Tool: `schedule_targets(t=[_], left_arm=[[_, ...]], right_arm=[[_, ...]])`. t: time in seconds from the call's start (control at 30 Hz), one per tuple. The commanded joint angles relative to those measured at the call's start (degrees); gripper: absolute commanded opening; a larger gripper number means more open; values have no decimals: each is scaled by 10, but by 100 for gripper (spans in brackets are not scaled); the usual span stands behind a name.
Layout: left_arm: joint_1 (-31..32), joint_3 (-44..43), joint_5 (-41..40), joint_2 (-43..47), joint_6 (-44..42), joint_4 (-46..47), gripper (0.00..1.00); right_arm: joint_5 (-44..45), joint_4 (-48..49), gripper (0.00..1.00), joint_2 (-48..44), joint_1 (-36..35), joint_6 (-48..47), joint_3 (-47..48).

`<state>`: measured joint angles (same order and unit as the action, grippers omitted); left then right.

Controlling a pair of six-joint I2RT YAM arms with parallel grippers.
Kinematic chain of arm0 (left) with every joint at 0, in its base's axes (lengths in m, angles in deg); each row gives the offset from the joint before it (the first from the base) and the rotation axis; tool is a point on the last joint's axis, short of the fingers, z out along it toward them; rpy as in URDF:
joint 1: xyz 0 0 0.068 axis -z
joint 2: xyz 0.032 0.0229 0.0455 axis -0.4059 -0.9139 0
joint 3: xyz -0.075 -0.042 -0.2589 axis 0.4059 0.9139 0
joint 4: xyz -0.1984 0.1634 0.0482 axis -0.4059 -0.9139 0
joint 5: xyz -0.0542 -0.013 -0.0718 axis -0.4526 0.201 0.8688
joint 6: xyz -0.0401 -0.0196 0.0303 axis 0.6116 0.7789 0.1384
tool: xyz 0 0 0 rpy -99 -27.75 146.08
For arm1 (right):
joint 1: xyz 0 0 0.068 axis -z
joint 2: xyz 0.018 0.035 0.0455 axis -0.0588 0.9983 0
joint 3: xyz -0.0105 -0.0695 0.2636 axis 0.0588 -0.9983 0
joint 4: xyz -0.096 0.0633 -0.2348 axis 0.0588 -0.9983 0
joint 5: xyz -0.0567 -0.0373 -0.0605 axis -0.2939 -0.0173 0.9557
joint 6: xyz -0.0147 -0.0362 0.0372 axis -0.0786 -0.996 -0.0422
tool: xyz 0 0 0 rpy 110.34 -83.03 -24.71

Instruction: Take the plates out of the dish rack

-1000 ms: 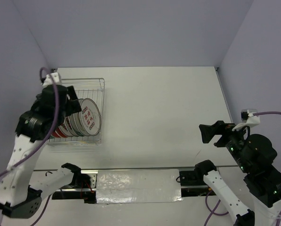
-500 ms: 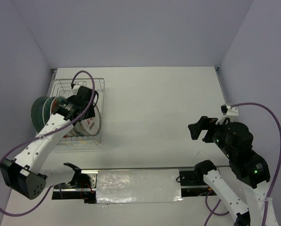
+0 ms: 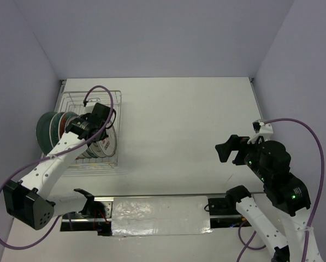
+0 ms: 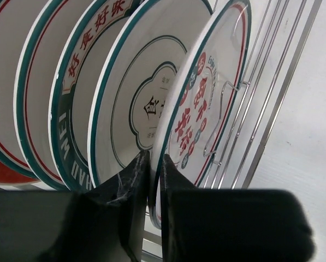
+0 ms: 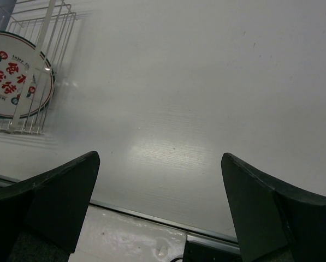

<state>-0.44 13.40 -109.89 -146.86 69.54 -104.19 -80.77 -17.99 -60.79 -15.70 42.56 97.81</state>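
left gripper [image 4: 153, 164] nearly closed, fingers [image 4: 131, 188] pinching rim of front plate [image 4: 206, 98] standing in dish rack [image 4: 272, 109]; right gripper [image 5: 160, 180] spread wide, empty, above table [image 5: 206, 82]

In the silver wire dish rack [image 3: 75, 101], the white round plate with red and teal characters [image 4: 206, 109] at the right end has thin teal and red lines round its rim. Left of it, the white plate with a teal cloud outline [image 4: 135, 98] bears a dark character at its centre, and the plate with a dark teal band [image 4: 61, 125] shows white letters under a white band of red characters. Farther left stands the plain dark teal plate [image 3: 42, 131]; the black left tool [image 4: 154, 164] and black right tool [image 5: 160, 158] are unpatterned, the desk [image 3: 190, 120] is white and the cables [image 3: 315, 136] are purple.
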Motion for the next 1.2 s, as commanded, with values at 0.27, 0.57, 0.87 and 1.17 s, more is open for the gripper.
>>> schedule_targets(t=[0.27,0.57,0.87,1.17], left_arm=[[2,-180,-39,13,-58,-50,0],[2,-339,125,46,-119,-58,0],[3,-139,535,158,-3,217,0],[3,-56,640,170,53,336,0]], right_arm=[[-7,36,100,3,3,6,1],[-117,148,100,35,2,46,-24],[-355,603,100,77,-3,268,-181],[-333,659,98,162,-39,272,-190]])
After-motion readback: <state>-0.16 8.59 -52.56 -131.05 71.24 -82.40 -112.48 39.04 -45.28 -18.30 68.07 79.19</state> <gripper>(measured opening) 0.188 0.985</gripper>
